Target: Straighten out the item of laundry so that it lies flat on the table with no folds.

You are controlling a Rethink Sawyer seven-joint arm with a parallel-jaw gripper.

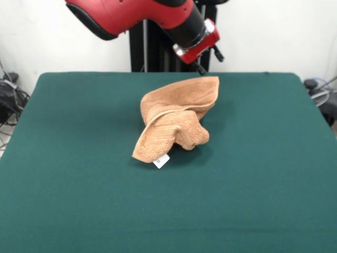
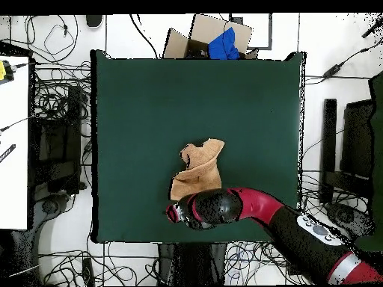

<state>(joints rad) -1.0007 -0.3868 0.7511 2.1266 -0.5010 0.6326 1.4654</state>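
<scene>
The orange-tan towel [image 1: 174,121] lies crumpled near the middle of the dark green table [image 1: 79,158]. Its far edge is raised like a hood and its white tag [image 1: 161,161] rests at the near corner. My gripper [image 1: 201,71] comes down from the red arm at the towel's raised far corner and is wide open above it, not holding it. In the overhead view the towel [image 2: 200,173] runs from mid-table [image 2: 149,112] down under the arm's wrist [image 2: 196,210], with the gripper showing at the wrist's left end.
A cardboard box with a blue cloth [image 2: 221,41] sits just beyond the table's edge opposite the robot. Cables [image 2: 56,112] and black equipment crowd the floor on both sides. A white surface [image 2: 11,134] stands at the left.
</scene>
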